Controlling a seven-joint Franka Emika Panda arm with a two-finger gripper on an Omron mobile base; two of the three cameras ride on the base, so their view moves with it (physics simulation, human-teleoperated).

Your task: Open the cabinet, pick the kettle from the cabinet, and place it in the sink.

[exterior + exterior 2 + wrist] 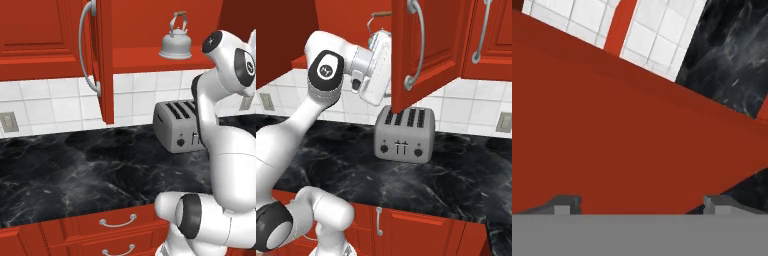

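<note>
Kettle [175, 42] on shelf inside open cabinet [150, 59], above toaster [179, 125]. Toaster on counter [75, 170] against backsplash. Drawers [117, 222] below counter.

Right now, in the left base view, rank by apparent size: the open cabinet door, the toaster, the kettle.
1. Open cabinet door, seen nearly edge-on, tallest.
2. Toaster, partly hidden behind the arm, so its full extent is unsure.
3. Kettle, smallest, also farther from the camera.

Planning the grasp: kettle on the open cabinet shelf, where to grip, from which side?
Grip the kettle by its arched handle, coming in from the open front. It stands upright on the cabinet shelf with the handle up; the squat body looks wide for the jaws.
</note>
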